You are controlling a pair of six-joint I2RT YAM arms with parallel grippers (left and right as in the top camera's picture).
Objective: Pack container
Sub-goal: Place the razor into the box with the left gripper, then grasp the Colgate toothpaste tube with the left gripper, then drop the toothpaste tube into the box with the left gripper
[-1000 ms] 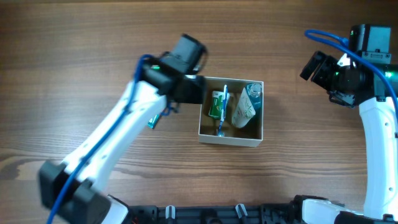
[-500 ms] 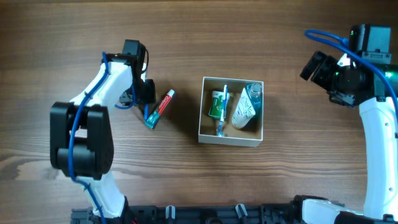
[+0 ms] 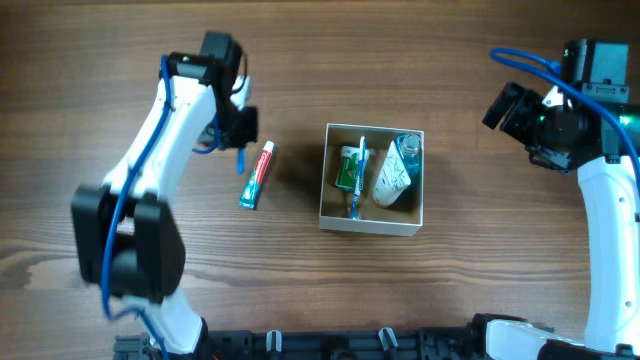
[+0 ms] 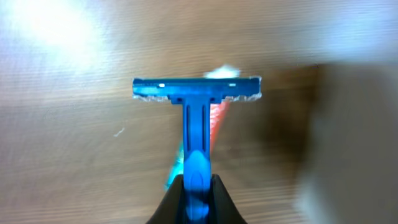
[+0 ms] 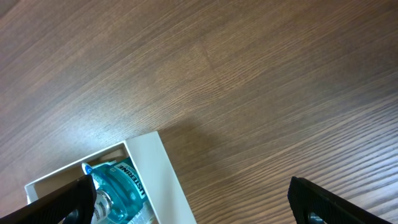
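My left gripper [image 4: 196,200] is shut on the handle of a blue razor [image 4: 196,124], whose head points away from the camera above the wood. In the overhead view this gripper [image 3: 240,138] hangs left of the container [image 3: 370,227], a square white-walled box with a tan inside. Just below the gripper lies a red and white toothpaste tube [image 3: 258,174], seen blurred behind the razor [image 4: 219,117]. The box holds a green packet [image 3: 347,170], a toothbrush [image 3: 357,185], a white tube [image 3: 392,180] and a blue mouthwash bottle [image 3: 407,148]. My right gripper [image 5: 193,205] is open well to the right of the box.
Bare wooden table [image 3: 480,260] surrounds the box. The right arm [image 3: 600,200] stands along the right edge, the left arm [image 3: 150,190] reaches up from the lower left. The mouthwash bottle [image 5: 118,186] shows inside the box's white wall [image 5: 158,180].
My left arm swung from the box's left edge out to the left. Its gripper closed on the blue razor. The toothpaste tube turned a little more upright.
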